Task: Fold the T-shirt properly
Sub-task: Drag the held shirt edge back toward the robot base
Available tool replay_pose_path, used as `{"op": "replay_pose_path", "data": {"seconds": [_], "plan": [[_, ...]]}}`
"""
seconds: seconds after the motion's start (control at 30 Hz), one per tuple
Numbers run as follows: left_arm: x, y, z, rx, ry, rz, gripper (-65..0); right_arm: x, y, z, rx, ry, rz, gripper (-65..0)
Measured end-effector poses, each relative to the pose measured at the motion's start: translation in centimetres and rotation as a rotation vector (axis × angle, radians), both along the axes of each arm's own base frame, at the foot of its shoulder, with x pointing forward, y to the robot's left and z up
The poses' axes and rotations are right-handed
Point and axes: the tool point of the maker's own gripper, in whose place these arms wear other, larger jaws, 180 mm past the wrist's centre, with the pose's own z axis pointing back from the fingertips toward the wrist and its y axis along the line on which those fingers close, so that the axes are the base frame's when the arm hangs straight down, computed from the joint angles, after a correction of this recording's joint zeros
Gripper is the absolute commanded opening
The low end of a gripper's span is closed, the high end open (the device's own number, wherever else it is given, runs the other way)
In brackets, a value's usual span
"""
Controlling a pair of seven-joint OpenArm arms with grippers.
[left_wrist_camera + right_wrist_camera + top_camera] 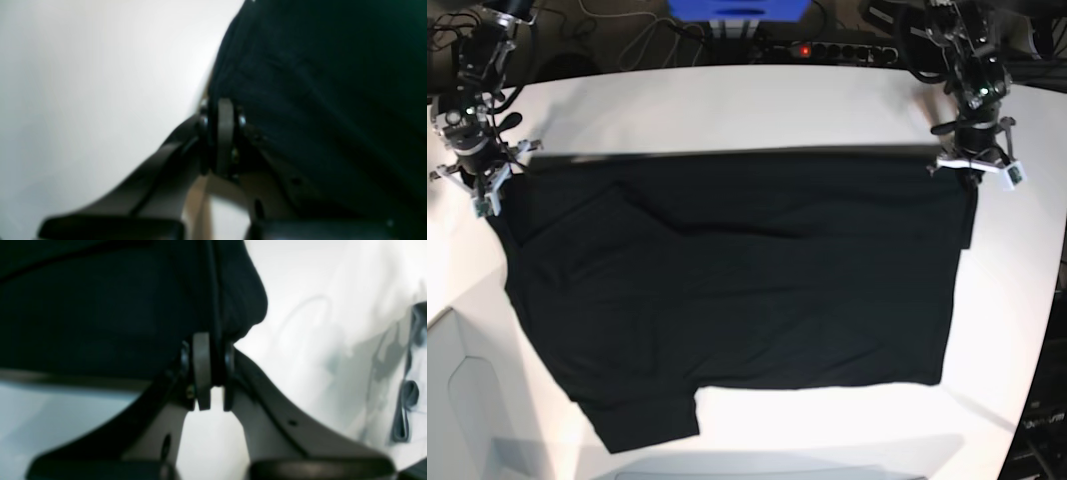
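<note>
One T-shirt (737, 290), black, is lying spread on one white table (727, 110). Two grippers are showing: one left gripper (972, 165) and one right gripper (482, 185), each pinching a corner of the cloth. One power strip (827, 48) is sitting behind the table.

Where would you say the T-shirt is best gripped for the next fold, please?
Probably at its two far corners, where it is already pinched: the right gripper and left gripper are each shut on the T-shirt there. The cloth spreads out from that taut far edge, so approaching from the outer sides suits it.
</note>
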Motion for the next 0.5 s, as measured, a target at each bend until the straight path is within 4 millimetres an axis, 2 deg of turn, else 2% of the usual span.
{"op": "replay_pose_path", "data": {"seconds": [0.07,0.27,0.4,0.5], "plan": [[-0.5,0.5,1.1,0.029,-0.01,0.008,-64.9,-0.6,0.8,0.4,0.008,-0.001,0.019,-65.0],[-0.5,1.1,4.1,0.072,-0.067,0.005,-64.9,-2.0,-1.5,2.0,-0.044,0.013,-0.076,-65.0],[-1.2,1.2,3.3,0.028,0.001,0.018,-64.9,-1.7,-1.7,3.1,-0.069,-0.004,-0.067,-65.0],[-0.4,1.2,3.8,-0.038,-0.039,0.035,-64.9,-0.9,-1.8,4.1,-0.085,-0.03,-0.063,-65.0]]}}
